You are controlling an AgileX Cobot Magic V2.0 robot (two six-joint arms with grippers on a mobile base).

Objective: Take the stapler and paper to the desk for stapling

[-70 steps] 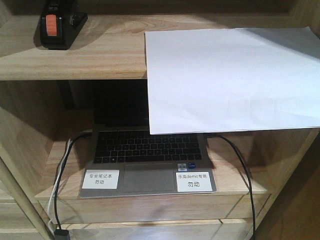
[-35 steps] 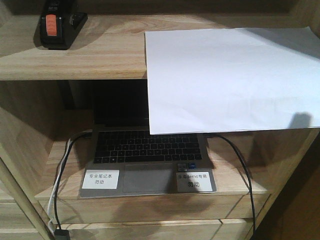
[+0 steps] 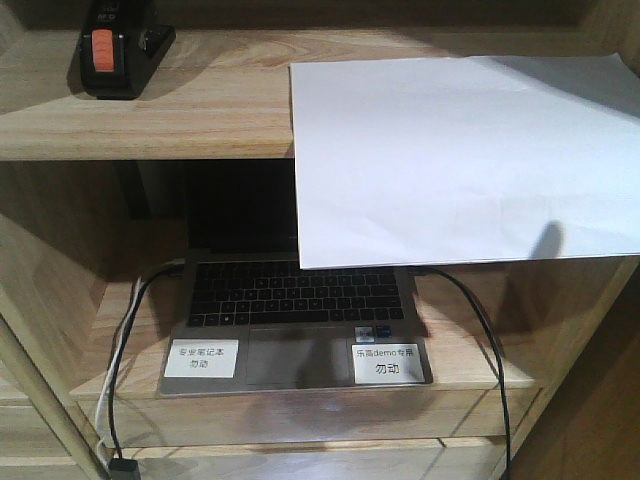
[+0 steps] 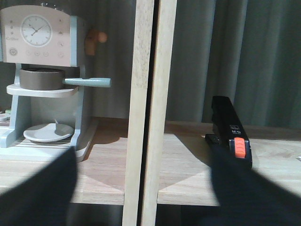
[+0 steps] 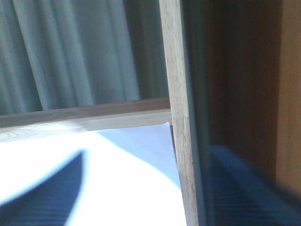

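**Stapler** (image 3: 115,50): upper left of the front view, on the top shelf (image 3: 180,110), well apart from the paper (image 3: 460,150). Judged rigid, compact and fairly heavy. Best gripped across the black body, behind the orange patch.

**Paper:** upper right, on the same shelf, with its front part overhanging the laptop (image 3: 300,320). Judged light, limp and slippery. Pinch the free overhanging edge.

**Left gripper** (image 4: 141,157): fingers spread, holding nothing, facing the stapler.

**Right gripper** (image 5: 150,160): view blurred; fingers apparently spread, empty, in front of the paper.

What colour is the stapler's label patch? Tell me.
Orange-red, on the black stapler; clearest in the left wrist view.
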